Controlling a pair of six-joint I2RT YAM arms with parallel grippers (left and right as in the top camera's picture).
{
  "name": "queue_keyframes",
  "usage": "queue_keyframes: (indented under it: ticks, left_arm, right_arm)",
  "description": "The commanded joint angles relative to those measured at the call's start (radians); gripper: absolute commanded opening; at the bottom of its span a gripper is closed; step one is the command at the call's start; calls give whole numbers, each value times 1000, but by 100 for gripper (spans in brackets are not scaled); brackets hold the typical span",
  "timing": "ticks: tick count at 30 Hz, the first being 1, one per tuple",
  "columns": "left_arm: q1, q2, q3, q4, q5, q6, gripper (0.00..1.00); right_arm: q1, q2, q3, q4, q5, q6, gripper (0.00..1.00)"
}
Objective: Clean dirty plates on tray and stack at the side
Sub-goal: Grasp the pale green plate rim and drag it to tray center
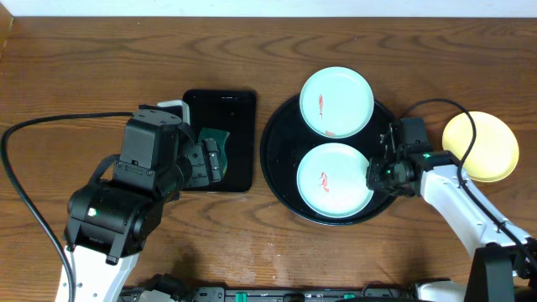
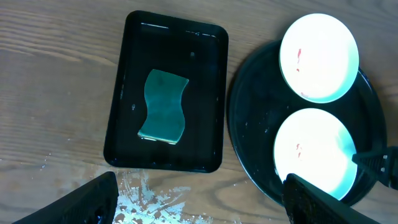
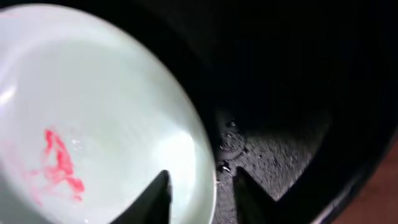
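Overhead: a large round glossy black tray (image 1: 278, 168) holds two pale bluish-white plates. The far plate (image 1: 336, 102) overhangs its raised rim and the near plate (image 1: 335, 179) lies inside it. A pale yellow plate (image 1: 480, 146) lies on the open brown bench (image 1: 84, 59) near the tray's right.

Left wrist: the left fingers (image 2: 93, 200) stand wide above a rectangular black tray (image 2: 124, 93) holding a green sponge (image 2: 163, 107).

Right wrist: the right fingers (image 3: 158, 198) are narrowly parted astride the near plate's edge.
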Motion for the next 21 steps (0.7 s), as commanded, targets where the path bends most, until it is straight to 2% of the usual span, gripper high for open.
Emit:
queue_keyframes:
  ticks: [1, 3, 7, 10, 12, 16, 21]
  left_arm:
    - [4, 2, 15, -3, -2, 6, 85]
    - [4, 2, 15, -3, -2, 6, 85]
    - [4, 2, 15, -3, -2, 6, 85]
    - [4, 2, 15, -3, -2, 6, 85]
    - [4, 2, 15, -3, -2, 6, 85]
    - [4, 2, 15, -3, 0, 4, 85]
    - [4, 2, 15, 2, 26, -81, 85]
  right_arm:
    - [8, -30, 75, 0, 0, -217, 35]
    - [8, -38, 88, -7, 3, -260, 34]
    - [8, -23, 71, -33, 27, -259, 34]
    - [8, 10, 29, 26, 45, -259, 36]
    - [8, 39, 5, 68, 47, -255, 34]
    - [8, 102, -6, 100, 27, -233, 20]
    - [8, 154, -6, 123, 21, -232, 6]
